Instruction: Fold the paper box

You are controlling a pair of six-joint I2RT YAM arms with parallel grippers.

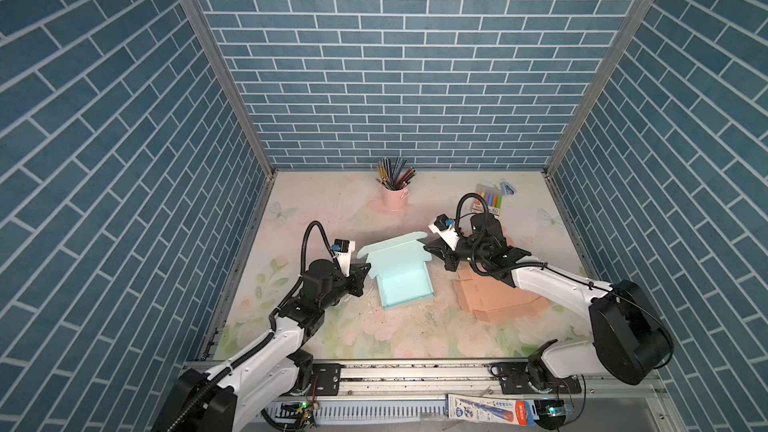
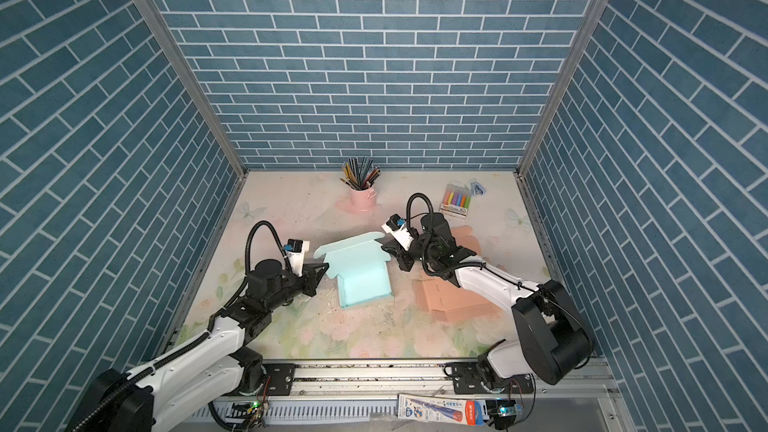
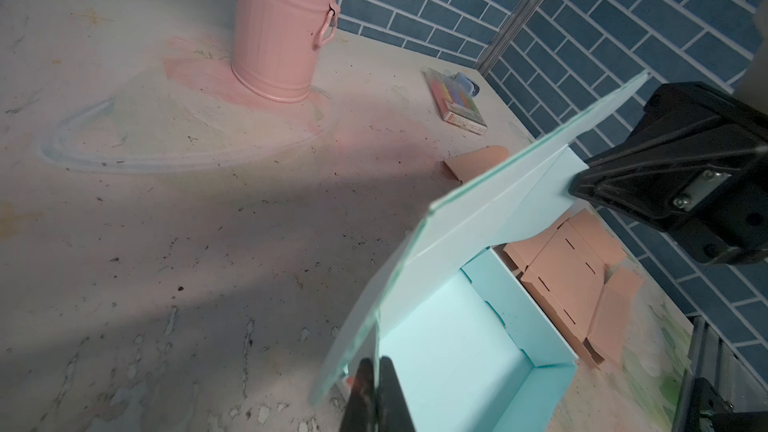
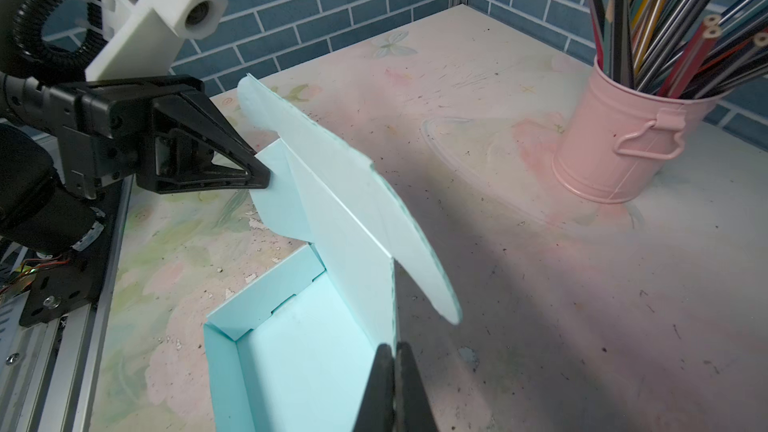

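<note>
One pale-blue paper box (image 1: pixel 404 284) sits mid-table (image 1: pixel 332 326): a rectangular tray of smooth card, its hinged lid raised, with rounded side flaps. Two black grippers: the left gripper (image 1: pixel 367 268) is pinched tight on the lid's left flap and the right gripper (image 1: pixel 426 248) on its right flap. Nearby are one flat, slotted peach card blank (image 1: pixel 498 301), one ribbed pink metal bucket (image 1: pixel 395 198) of pencils (image 1: pixel 395 172), and one marker pack (image 1: pixel 490 198).

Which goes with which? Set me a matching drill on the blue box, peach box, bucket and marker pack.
Things:
1 blue box
2 peach box
3 bucket
4 marker pack

States or places:
A lies flat, unfolded
B holds pencils
C walls up, lid raised
D near the far right corner

Pairs: 1-C, 2-A, 3-B, 4-D
</note>
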